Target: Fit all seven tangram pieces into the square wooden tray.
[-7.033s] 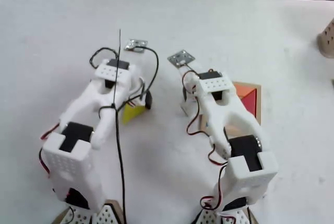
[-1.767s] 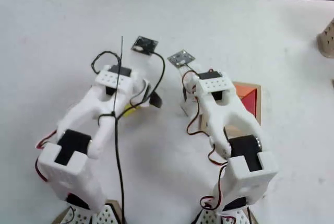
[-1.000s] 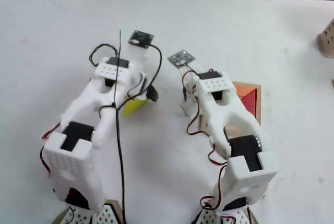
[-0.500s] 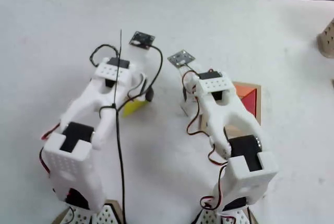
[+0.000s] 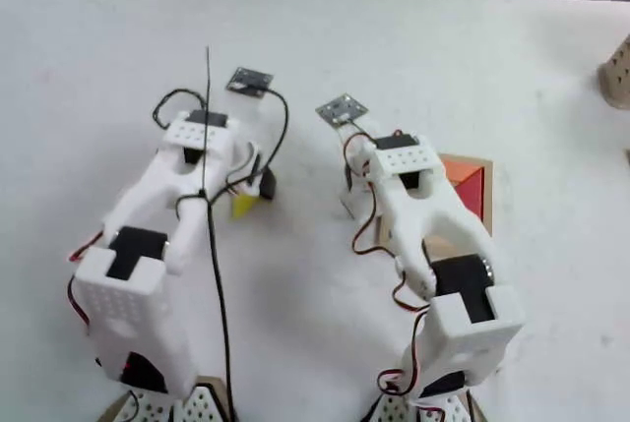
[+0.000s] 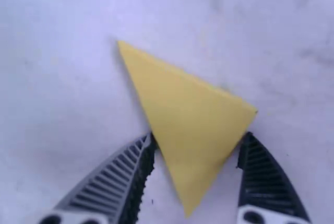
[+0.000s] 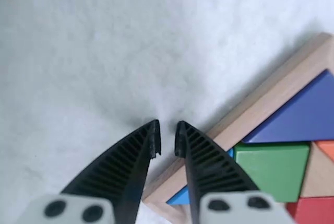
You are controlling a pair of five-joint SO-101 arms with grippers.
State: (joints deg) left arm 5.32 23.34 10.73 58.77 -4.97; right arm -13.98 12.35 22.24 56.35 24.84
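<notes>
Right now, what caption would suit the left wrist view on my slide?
Left gripper grips a yellow triangle lying flat on the white table.

Over the table, right of centre: the tray (image 5: pixel 489 196) sits almost wholly under the right arm (image 5: pixel 423 215), and just an orange-and-red corner peeks out. Left of centre, the left arm (image 5: pixel 167 206) covers most of the yellow triangle (image 5: pixel 242 205). At the right edge, a tan perforated thing (image 5: pixel 618 73) is cut off and I can't tell what it is. In the right wrist view, the frame clips the tray, the blue piece (image 7: pixel 305 119) and the red piece (image 7: pixel 315 214).
</notes>
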